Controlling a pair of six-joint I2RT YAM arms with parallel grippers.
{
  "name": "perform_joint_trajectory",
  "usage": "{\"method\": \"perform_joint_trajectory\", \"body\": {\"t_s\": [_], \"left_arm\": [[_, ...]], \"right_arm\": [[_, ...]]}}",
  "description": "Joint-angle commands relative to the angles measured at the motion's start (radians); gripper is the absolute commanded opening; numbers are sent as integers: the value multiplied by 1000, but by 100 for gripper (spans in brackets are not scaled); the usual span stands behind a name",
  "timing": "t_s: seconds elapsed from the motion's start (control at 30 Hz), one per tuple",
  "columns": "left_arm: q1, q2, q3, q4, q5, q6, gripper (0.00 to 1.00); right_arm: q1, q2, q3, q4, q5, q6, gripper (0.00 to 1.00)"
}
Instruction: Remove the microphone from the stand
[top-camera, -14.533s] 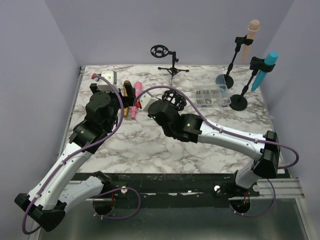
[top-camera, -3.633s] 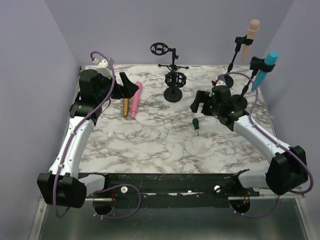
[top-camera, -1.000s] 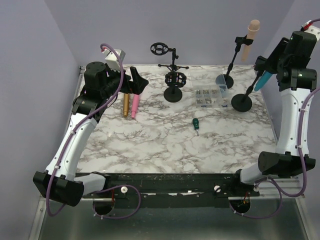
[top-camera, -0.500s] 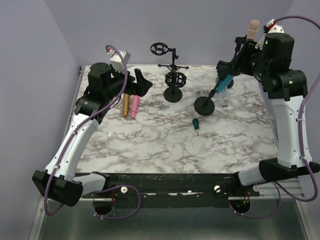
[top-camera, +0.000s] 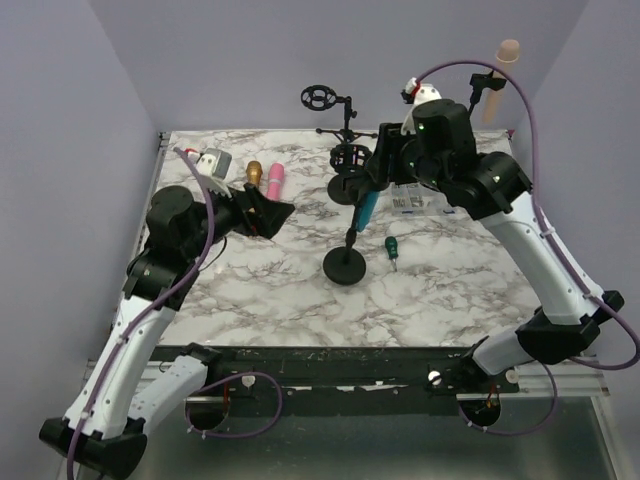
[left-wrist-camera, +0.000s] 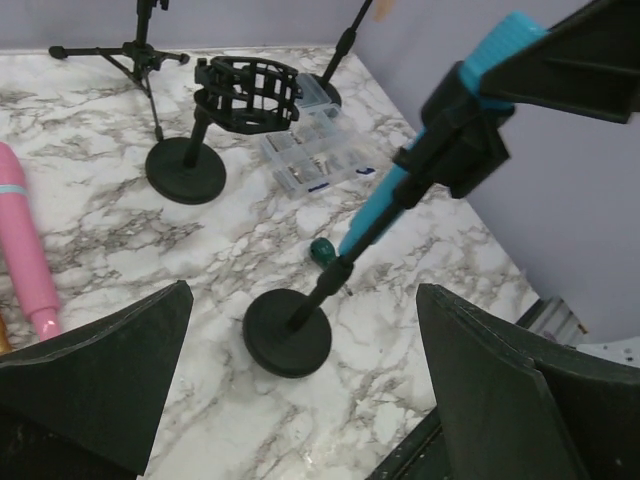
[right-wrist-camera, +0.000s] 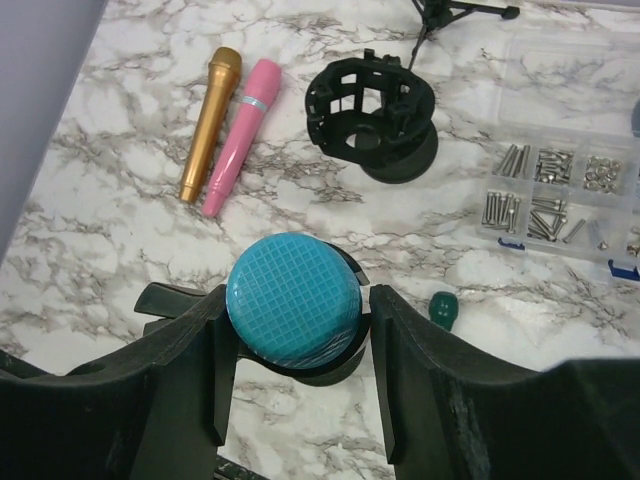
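Right end effector (right-wrist-camera: 297, 340) tight around teal microphone (right-wrist-camera: 294, 297), stand (top-camera: 345, 268) base in the air above marble table (top-camera: 450, 290).

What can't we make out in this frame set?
Top external: right tool's contact on the blue microphone, hidden by its wrist.
Right wrist: pole of the stand, hidden under the microphone head.
Left wrist: right tool, cut off by the top-right edge.
Top external: organizer box contents, too small.
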Motion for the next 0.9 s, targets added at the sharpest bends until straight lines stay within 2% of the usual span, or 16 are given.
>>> {"method": "perform_joint_trajectory", "body": {"t_s": [0.0,0.23,0.4,0.7,0.87], "left_arm": [[-3,-121,-112,71,78,-126,99],[-21,-168,-197,153,128,-194,99],[-75,-109,-186,193,119,-217,99],[-203,-25,-109,215,38,-139,99],[-271,44,-64,243,-34,-42,99]], "right_arm": [[50,20,3,201,121,-42,1],[54,24,-57,332,141,-127,1],[54,47,-81,388,158,-160,1],[54,49,-156,415,186,-145,1],[54,51,-193,425,210,-153,1]]}}
